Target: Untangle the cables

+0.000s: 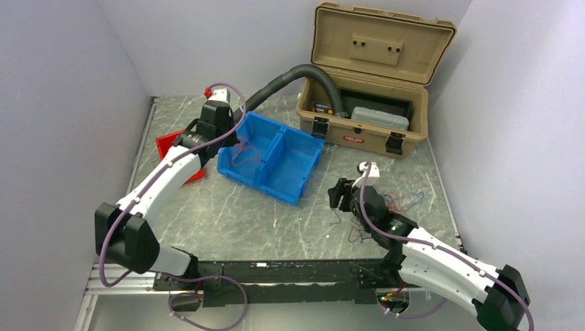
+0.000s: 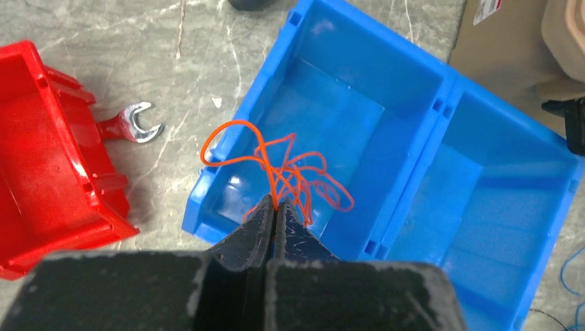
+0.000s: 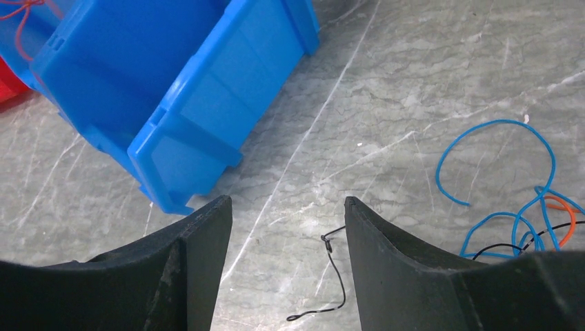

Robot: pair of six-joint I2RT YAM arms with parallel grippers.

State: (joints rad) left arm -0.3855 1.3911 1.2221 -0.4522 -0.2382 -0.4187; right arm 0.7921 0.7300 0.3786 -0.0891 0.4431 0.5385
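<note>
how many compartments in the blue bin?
2. Left compartment lies below the shut left end effector holding the red cables; right compartment sits toward the tan toolbox, no cables visible in it.

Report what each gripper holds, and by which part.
The left gripper is shut on the red cables, pinching the bundle where its strands gather, over the blue bin. The right gripper stands open, holding nothing.
</note>
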